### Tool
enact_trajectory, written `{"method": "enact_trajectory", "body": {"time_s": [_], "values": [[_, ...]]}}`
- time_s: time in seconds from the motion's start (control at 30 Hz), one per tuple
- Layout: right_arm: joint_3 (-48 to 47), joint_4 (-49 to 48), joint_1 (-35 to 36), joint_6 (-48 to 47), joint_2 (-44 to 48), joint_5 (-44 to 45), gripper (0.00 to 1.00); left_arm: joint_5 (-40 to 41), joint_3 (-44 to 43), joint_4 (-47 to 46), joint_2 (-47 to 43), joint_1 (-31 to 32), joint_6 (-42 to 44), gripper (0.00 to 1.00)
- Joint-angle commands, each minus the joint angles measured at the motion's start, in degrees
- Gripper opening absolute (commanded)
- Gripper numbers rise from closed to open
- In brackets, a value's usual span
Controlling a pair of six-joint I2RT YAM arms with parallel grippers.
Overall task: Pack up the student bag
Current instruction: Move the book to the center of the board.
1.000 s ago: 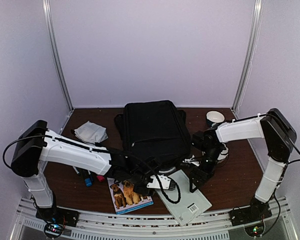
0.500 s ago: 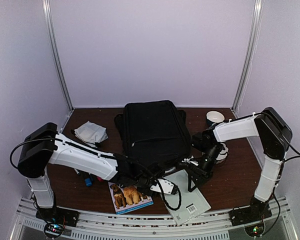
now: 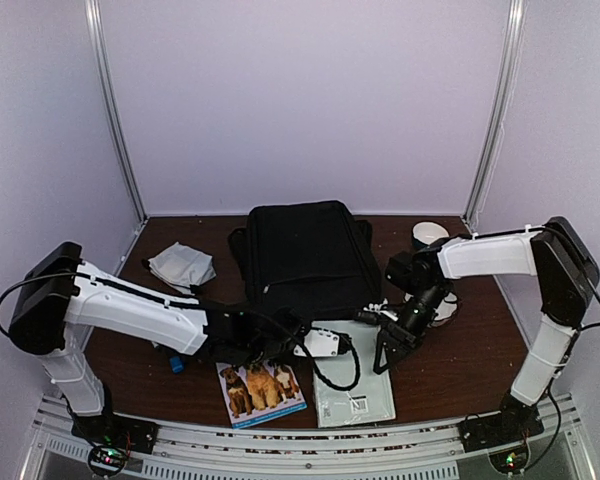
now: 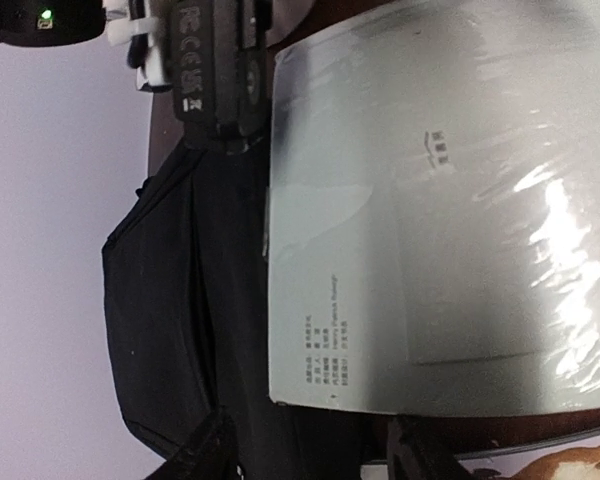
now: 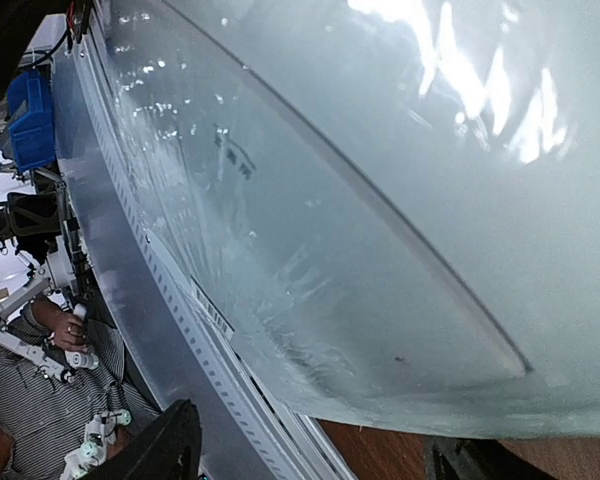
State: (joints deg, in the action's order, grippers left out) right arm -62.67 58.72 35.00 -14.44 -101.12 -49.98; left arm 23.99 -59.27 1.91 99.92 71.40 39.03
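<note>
This is a robotics lab test cell. Plain pale walls close in a brown table on the left, right and far sides. Aluminium posts stand in the far corners, and a slotted metal rail runs along the near edge. Beyond that rail, the right wrist view shows a seated person and a blue bin.

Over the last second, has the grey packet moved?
Yes. In the top view the packet has turned clockwise. It lay askew, one corner pointing toward the right arm's base, and now sits square to the front rail.
</note>
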Motion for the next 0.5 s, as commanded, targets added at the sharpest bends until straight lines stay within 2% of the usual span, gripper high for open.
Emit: {"method": "enact_trajectory", "body": {"time_s": [0.0, 0.1, 0.27, 0.4, 0.47], "values": [[-5.4, -9.8, 0.2, 3.4, -0.2, -3.3, 0.76, 2.9, -2.5, -12.3, 1.8, -0.4, -4.9, 0.54], [-7.2, -12.7, -0.8, 6.3, -3.3, -0.5, 0.76, 6.1, -4.5, -10.2, 4.5, -2.9, -11.3, 0.54], [-6.5, -16.8, -3.4, 10.6, -6.4, 0.7, 0.76, 4.0, -3.5, -3.4, 1.3, -7.7, -22.5, 0.54], [-4.9, -18.6, -4.0, 11.9, -6.9, 0.8, 0.77, 0.2, -4.7, 9.6, -3.4, -8.9, -34.2, 0.59], [-4.5, -19.2, -4.0, 12.3, -6.8, 0.8, 0.77, -3.5, -5.8, 16.7, -5.3, -9.3, -43.4, 0.63]]}}
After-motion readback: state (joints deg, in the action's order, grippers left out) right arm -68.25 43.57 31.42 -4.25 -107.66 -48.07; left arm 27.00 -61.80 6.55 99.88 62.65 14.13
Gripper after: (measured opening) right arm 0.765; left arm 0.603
